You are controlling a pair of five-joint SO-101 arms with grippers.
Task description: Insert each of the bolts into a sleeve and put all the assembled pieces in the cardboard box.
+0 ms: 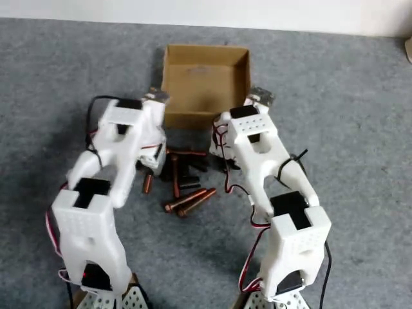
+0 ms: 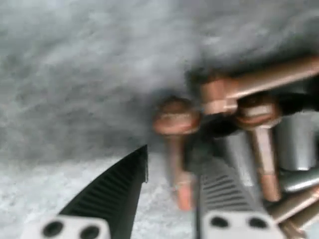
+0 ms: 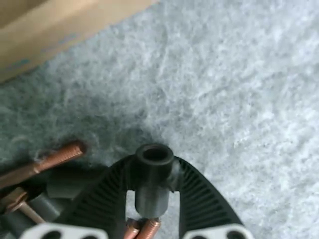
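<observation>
Copper next: with a black sleeve [image 3: 149, 194] pinched upright in the right gripper [image 3: 152, 165] beside the pile [image 1: 183, 183], judged mid-pairing, so close the spread left gripper [image 2: 175, 162] on the bolt [image 2: 175, 122] lying between its fingers, lift, then line shank with bore.

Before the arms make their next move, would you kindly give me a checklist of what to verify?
1. Right gripper shut on sleeve: ok.
2. Sleeve bore unblocked: ok.
3. Left gripper clamped on a bolt: not ok, fingers open with bolt between them.
4. Cardboard box top open: ok.
5. Assembled pieces in box: not ok, none seen.
</observation>
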